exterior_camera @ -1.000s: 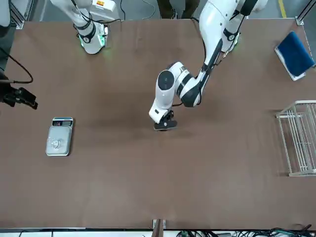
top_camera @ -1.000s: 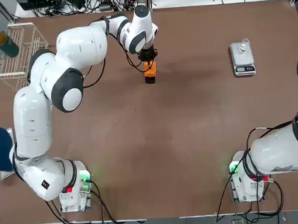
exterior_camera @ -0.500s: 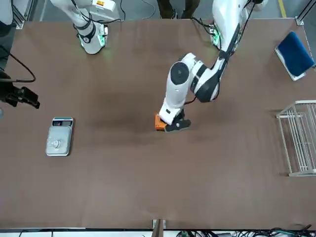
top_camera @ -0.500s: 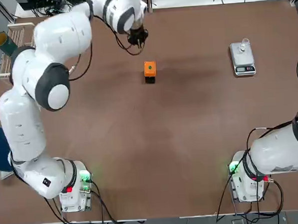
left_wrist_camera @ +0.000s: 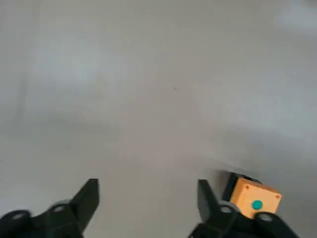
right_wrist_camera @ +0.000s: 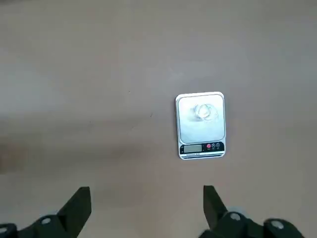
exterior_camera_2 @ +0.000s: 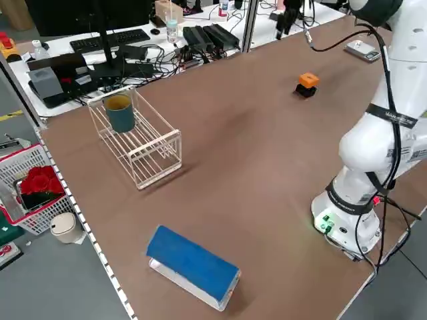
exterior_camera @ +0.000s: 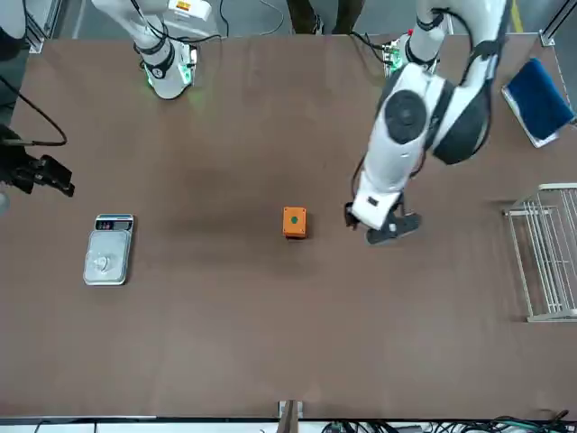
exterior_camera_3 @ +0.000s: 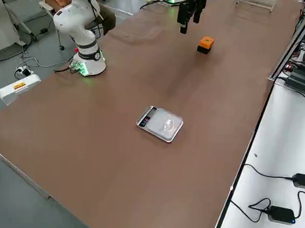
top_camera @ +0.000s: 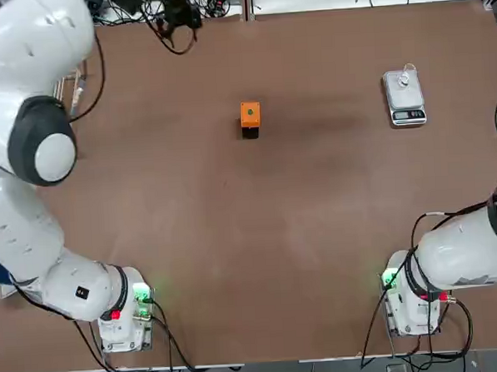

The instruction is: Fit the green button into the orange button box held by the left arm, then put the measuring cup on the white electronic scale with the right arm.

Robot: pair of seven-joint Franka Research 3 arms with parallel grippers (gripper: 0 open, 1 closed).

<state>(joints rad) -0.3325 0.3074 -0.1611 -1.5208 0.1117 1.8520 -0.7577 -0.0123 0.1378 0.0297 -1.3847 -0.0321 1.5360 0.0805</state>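
So the orange button box (exterior_camera: 295,222), green button (exterior_camera: 295,218) already in, sits alone mid-table, well apart from the left gripper (exterior_camera: 382,226), whose fingers are spread wide and empty. The measuring cup (right_wrist_camera: 203,111) is on the white electronic scale (right_wrist_camera: 200,125), right gripper (right_wrist_camera: 143,210) wide above it.

Even, bright overhead light falls on the matte brown table (top_camera: 318,232), with no glare. A soft shadow spreads toward 3 o'clock from the orange button box (top_camera: 250,116) in the top view. The left wrist view is hazy and washed pale; the right wrist view is sharper.
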